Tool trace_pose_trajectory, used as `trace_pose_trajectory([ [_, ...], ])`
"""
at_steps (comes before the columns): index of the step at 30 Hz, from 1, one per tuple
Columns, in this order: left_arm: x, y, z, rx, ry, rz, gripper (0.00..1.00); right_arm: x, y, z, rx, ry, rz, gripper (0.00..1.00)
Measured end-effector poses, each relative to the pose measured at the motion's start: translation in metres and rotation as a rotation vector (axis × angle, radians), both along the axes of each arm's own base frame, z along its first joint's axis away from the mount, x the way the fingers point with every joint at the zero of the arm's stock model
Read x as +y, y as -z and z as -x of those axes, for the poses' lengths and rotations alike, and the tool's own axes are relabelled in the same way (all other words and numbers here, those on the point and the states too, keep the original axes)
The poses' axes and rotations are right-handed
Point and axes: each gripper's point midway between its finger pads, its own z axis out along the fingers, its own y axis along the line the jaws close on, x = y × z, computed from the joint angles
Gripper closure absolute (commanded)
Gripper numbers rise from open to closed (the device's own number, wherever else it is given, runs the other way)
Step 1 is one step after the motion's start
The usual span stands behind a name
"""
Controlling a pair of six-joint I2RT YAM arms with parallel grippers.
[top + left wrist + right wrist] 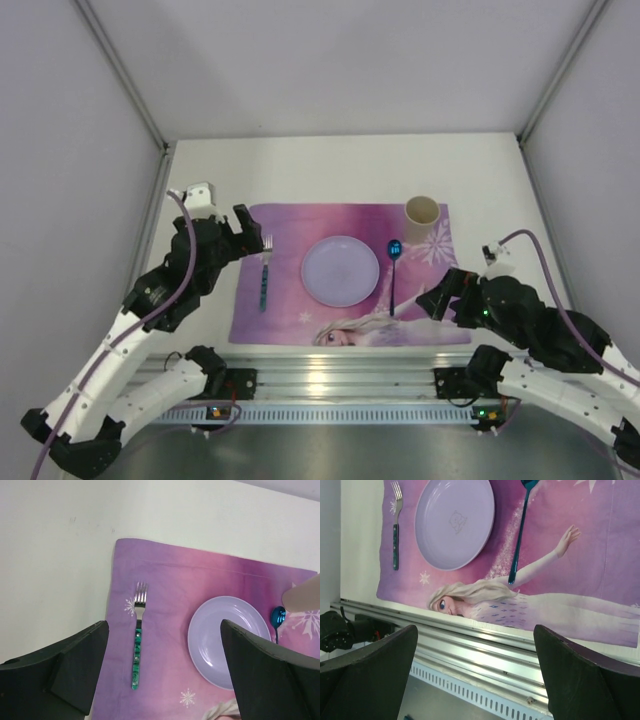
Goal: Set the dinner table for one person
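The white dinner table (pixel 330 165) holds a purple-pink princess placemat (pixel 300 225). On the mat lie a lilac plate (pixel 341 270) in the middle, a green-handled fork (pixel 265 272) to its left and a blue spoon (pixel 394 268) to its right. A beige cup (pixel 421 218) stands at the mat's far right corner. My left gripper (pixel 250 235) is open and empty, above the mat's left edge by the fork (pixel 137 640). My right gripper (pixel 438 298) is open and empty, over the mat's near right part, apart from the spoon (pixel 520 535).
An aluminium rail (pixel 485 650) runs along the table's near edge, with a slotted cable duct (pixel 330 412) below it. Grey walls enclose the table at the back and both sides. The plate also shows in both wrist views (pixel 225 640) (pixel 455 522).
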Motion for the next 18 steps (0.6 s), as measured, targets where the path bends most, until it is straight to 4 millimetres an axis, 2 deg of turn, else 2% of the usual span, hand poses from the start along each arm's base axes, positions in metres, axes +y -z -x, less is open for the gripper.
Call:
trace_pose_trajectory([
  [6, 0.003, 0.008, -0.003, 0.012, -0.022, -0.024, 0.01, -0.003, -0.005, 0.000, -0.016, 0.013, -0.023, 0.00],
  [18, 0.005, 0.007, -0.002, 0.003, -0.019, -0.037, 0.01, -0.011, -0.013, 0.006, -0.035, 0.038, -0.105, 0.00],
])
